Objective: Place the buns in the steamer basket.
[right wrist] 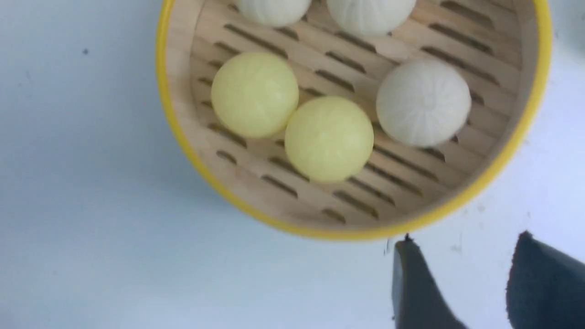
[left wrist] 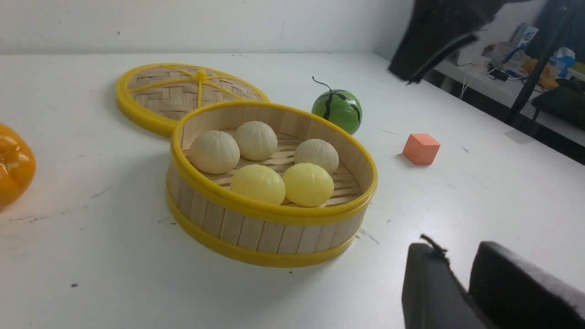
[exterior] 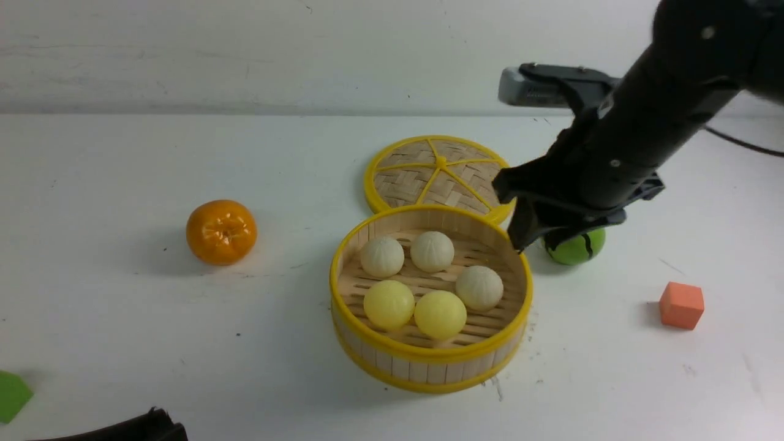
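At the near left edge only a dark scrap of the left gripper (left wrist: 461,278) shows, its two fingers a narrow gap apart with nothing between them. Mid-table the basket (exterior: 429,361) holds all five buns (exterior: 441,314): two yellow ones touching at the near side, three white ones farther back. Above its far right rim hangs the right gripper (right wrist: 461,283), jaws apart and empty, the melon (exterior: 579,248) just behind it, the lid (exterior: 436,174) touching the basket's far rim, an orange (exterior: 221,231) bell pepper left and a cube (exterior: 681,305) right.

Matte black right arm (exterior: 649,116), small silver screws, grey wrist camera (exterior: 533,89), thin black cable (exterior: 744,144), dark padded jaws
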{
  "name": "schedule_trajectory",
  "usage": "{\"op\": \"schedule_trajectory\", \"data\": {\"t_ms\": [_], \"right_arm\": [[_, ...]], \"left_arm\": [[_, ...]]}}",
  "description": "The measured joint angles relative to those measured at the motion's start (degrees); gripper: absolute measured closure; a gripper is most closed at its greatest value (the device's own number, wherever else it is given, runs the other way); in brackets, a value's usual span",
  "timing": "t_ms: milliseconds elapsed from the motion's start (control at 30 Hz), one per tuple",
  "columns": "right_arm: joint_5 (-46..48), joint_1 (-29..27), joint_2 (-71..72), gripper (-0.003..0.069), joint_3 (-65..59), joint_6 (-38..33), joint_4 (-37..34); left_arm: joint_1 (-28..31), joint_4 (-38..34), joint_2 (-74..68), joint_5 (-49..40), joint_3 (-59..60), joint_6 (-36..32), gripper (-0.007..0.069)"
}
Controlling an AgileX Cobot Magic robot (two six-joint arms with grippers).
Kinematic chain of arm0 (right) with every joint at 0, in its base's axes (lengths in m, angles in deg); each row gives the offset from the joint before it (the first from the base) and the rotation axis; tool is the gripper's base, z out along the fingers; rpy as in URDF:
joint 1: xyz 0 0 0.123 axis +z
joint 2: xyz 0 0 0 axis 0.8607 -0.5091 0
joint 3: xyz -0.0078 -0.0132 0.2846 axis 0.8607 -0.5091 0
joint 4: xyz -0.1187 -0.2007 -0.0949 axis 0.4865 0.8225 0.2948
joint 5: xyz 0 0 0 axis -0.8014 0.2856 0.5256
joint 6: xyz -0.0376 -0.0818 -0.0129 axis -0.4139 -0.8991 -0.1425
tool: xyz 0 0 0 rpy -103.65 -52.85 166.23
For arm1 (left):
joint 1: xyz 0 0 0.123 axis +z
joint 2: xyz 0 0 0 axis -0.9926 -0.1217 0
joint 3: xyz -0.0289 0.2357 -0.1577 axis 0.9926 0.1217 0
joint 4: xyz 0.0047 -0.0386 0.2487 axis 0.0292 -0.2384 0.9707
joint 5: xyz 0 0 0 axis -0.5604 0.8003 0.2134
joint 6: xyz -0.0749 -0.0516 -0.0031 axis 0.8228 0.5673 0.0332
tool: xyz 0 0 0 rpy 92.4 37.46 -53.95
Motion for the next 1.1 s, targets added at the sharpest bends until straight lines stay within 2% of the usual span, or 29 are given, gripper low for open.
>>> {"op": "schedule_trajectory", "data": {"t_ms": [100, 233, 267, 433, 600, 733, 767, 900, 1000, 1100], "right_arm": [[1.8, 0.0, 11.0, 0.0544, -7.4, 2.5, 1.3], [0.7, 0.0, 22.6, 0.0666, -16.8, 3.4, 2.5], [0.6, 0.0, 26.8, 0.0676, -19.5, 3.5, 2.8], [1.8, 0.0, 40.1, 0.0678, -26.2, 3.6, 3.2], [4.0, 0.0, 55.5, 0.0678, -27.9, 3.2, 4.1], [3.6, -0.1, 67.4, 0.0678, -29.3, -0.4, 11.8], [3.6, -1.5, 72.8, 0.0678, -30.5, -2.7, 16.5], [3.7, -7.8, 80.4, 0.0676, -37.9, -4.9, 27.3], [3.9, -10.9, 81.7, 0.0675, -43.3, -5.1, 31.7], [3.9, -11.8, 82.3, 0.0675, -45.5, -4.9, 31.2]], "left_arm": [[0.0, 0.0, 0.0, 0.0, 0.0, 0.0, 0.0480], [0.0, 0.0, 0.0, 0.0, 0.0, 0.0, 0.0478], [0.0, 0.0, 0.0, 0.0, 0.0, 0.0, 0.0477], [0.0, 0.0, 0.0, 0.0, 0.0, 0.0, 0.0470], [0.0, 0.0, 0.0, 0.0, 0.0, 0.0, 0.0470], [0.0, 0.0, 0.0, 0.0, 0.0, 0.0, 0.0463], [0.0, 0.0, 0.0, 0.0, 0.0, 0.0, 0.0461], [0.0, 0.0, 0.0, 0.0, 0.0, 0.0, 0.0459], [0.0, 0.0, 0.0, 0.0, 0.0, 0.0, 0.0454], [0.0, 0.0, 0.0, 0.0, 0.0, 0.0, 0.0450]]}}
